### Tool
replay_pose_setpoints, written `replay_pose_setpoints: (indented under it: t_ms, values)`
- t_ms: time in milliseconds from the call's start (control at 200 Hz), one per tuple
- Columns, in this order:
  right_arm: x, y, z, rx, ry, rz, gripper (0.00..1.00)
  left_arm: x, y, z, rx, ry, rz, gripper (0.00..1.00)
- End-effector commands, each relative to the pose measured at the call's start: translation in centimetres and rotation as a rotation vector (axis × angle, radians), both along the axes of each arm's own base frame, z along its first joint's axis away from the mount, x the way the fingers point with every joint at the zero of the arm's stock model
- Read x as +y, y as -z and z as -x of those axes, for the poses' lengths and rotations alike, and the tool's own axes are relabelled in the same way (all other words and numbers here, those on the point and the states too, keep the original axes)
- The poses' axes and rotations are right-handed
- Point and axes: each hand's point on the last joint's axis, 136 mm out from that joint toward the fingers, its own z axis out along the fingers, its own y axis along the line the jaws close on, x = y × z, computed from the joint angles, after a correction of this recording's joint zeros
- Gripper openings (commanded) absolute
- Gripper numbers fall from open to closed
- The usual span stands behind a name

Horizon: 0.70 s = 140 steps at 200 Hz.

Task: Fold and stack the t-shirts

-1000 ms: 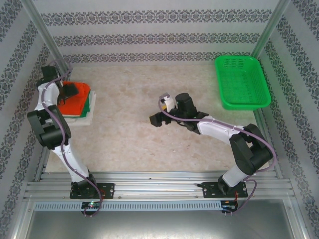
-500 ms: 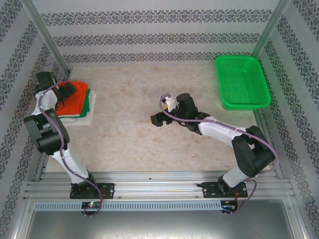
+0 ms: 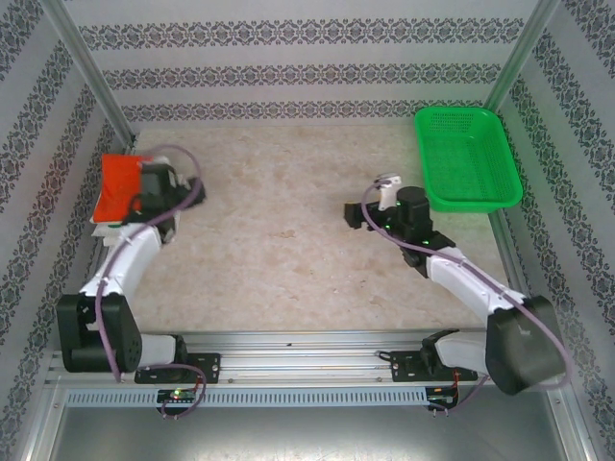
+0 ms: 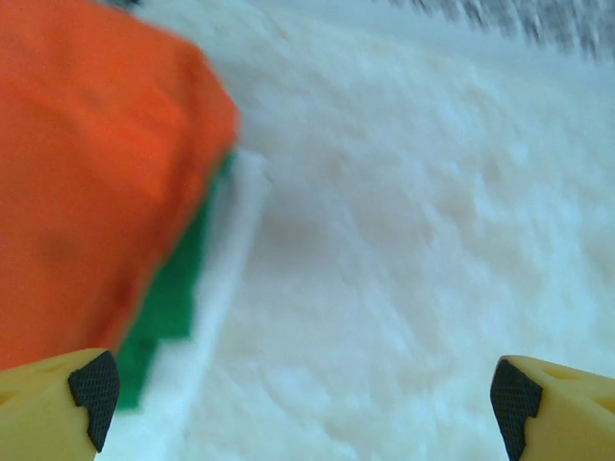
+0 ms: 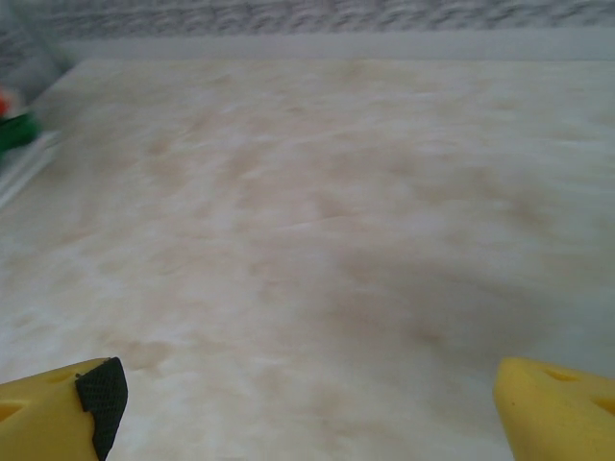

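Note:
The t-shirts lie folded in one stack at the far left of the table. The bright orange-red one (image 3: 120, 182) is on top. In the blurred left wrist view the orange shirt (image 4: 86, 173) lies over a green one (image 4: 168, 307) and an off-white one (image 4: 226, 259). My left gripper (image 3: 154, 184) hovers at the stack's right edge, open and empty (image 4: 303, 403), with bare table between its fingers. My right gripper (image 3: 355, 213) is open and empty over the table right of centre (image 5: 307, 403), facing left towards the distant stack (image 5: 14, 130).
A rigid green mesh basket (image 3: 466, 158) stands at the back right corner, close behind the right arm. The mottled beige table (image 3: 269, 221) stretches between the two grippers. Patterned walls and metal posts close in the back and sides.
My left gripper has come off the top of the stack to its right edge, the hand rising higher, jaws a little wider. The right arm has drawn back to the right, towards the basket.

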Motion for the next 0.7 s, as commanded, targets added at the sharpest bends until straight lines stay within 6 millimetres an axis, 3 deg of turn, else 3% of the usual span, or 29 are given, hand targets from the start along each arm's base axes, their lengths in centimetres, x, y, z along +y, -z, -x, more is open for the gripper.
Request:
replay_pose_setpoints:
  t_ms: [0, 150, 295, 390, 540, 694]
  values:
    - [-6.2, 0.5, 0.5, -0.009, 0.212, 0.093, 0.98, -0.4, 0.8, 1.4, -0.071, -0.002, -0.160, 1.00]
    - [-13.1, 1.4, 2.1, -0.019, 0.433, 0.196, 0.98, 0.1, 2.4, 4.8, -0.139, -0.020, -0.196, 1.00]
    - [-17.0, 3.5, 2.7, -0.023, 0.553, 0.261, 0.98, 1.1, 3.7, 6.7, -0.241, -0.065, -0.235, 1.00]
    - [-18.0, 4.6, 2.4, -0.043, 0.593, 0.250, 0.98, 0.3, 4.6, 6.6, -0.297, -0.010, -0.241, 1.00]
    - [-18.5, 6.0, 1.0, -0.070, 0.622, 0.203, 0.98, -1.0, 4.8, 4.8, -0.312, 0.079, -0.255, 1.00]
    - [-18.4, 5.7, -1.3, -0.106, 0.620, 0.145, 0.98, -0.6, 5.0, 2.5, -0.335, 0.081, -0.226, 1.00]
